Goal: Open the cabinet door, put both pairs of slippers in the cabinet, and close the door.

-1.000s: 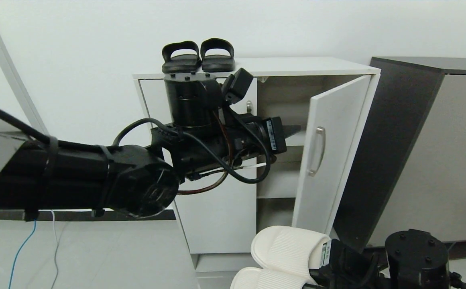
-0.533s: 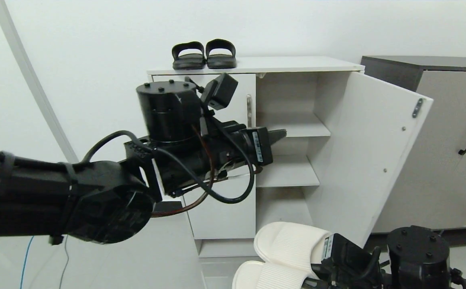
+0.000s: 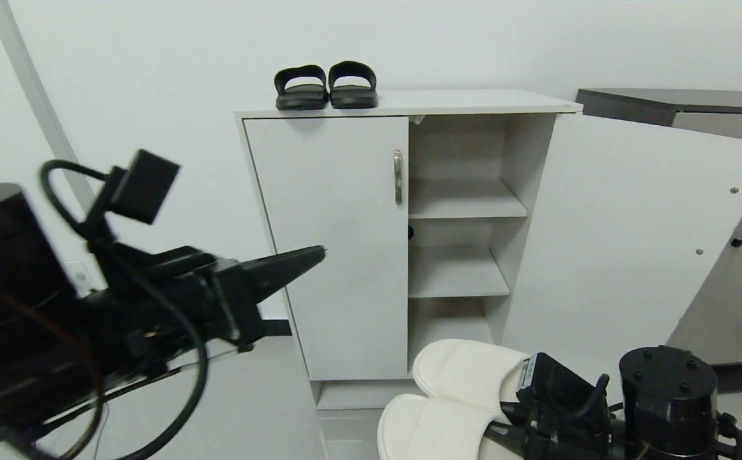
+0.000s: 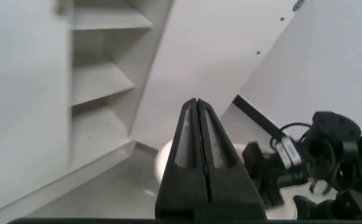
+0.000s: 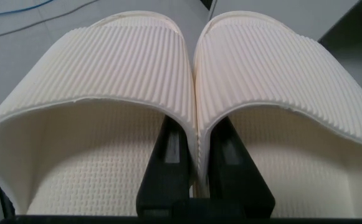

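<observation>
Your right gripper (image 5: 196, 158) is clamped on the touching inner edges of the white slippers (image 5: 124, 81), low before the cabinet (image 3: 339, 268); your left gripper (image 4: 197, 118) is closed and empty. The door (image 3: 620, 236) stands wide open, with the black slippers (image 3: 326, 86) on top of the cabinet

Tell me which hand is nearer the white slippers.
Right. The right hand grips the white slippers, a finger inside each; the left hand is apart, off to their left, shut.

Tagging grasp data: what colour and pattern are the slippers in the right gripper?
Cream-white slippers with finely ribbed straps; best seen in the right wrist view.
</observation>
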Controlling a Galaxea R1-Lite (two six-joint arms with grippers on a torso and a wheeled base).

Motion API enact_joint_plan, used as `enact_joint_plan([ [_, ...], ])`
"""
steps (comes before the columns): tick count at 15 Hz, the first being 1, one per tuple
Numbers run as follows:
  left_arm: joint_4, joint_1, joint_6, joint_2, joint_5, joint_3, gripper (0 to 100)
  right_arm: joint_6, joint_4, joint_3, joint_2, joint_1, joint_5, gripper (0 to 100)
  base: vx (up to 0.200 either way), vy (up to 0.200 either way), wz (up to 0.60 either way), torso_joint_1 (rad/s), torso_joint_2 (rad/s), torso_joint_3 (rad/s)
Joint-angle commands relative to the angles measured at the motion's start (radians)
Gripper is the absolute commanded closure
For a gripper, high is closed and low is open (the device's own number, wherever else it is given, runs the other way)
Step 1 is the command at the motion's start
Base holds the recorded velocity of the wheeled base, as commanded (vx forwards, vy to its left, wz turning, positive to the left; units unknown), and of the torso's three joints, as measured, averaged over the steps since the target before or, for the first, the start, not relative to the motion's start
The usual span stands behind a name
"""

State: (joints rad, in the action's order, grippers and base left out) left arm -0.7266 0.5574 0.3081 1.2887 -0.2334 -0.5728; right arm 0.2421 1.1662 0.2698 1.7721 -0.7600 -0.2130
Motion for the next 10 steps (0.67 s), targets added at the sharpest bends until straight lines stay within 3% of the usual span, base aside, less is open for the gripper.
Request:
enact_joint_plan([
  [1, 0.191, -0.033, -0.078, -0.416, 0.086, 0.175, 100, 0.000, 0.004, 0.000, 0.000, 0.008, 0.000, 100, 0.000, 0.000, 0.00, 0.000, 0.00, 0.000],
  [2, 0.311, -0.071, -0.113, -0.517, 0.132, 0.185, 100, 0.000, 0.007, 0.000, 0.000, 0.008, 0.000, 100, 0.000, 0.000, 0.00, 0.000, 0.00, 0.000],
  [4, 0.532, -0.200, -0.175, -0.710, 0.151, 0.217, 100, -0.001, 0.009, -0.001, 0.000, 0.010, 0.000, 100, 0.000, 0.000, 0.00, 0.000, 0.00, 0.000],
  [6, 0.673, -0.309, -0.231, -0.876, 0.221, 0.274, 100, 0.000, 0.009, 0.000, 0.000, 0.008, 0.000, 100, 0.000, 0.000, 0.00, 0.000, 0.00, 0.000],
  [8, 0.710, -0.396, -0.250, -1.013, 0.318, 0.355, 100, 0.002, 0.009, 0.000, 0.000, 0.008, 0.000, 100, 0.000, 0.000, 0.00, 0.000, 0.00, 0.000],
  [10, 0.710, -0.476, -0.251, -1.132, 0.332, 0.453, 100, 0.000, 0.009, 0.000, 0.000, 0.008, 0.001, 100, 0.000, 0.000, 0.00, 0.000, 0.00, 0.000],
])
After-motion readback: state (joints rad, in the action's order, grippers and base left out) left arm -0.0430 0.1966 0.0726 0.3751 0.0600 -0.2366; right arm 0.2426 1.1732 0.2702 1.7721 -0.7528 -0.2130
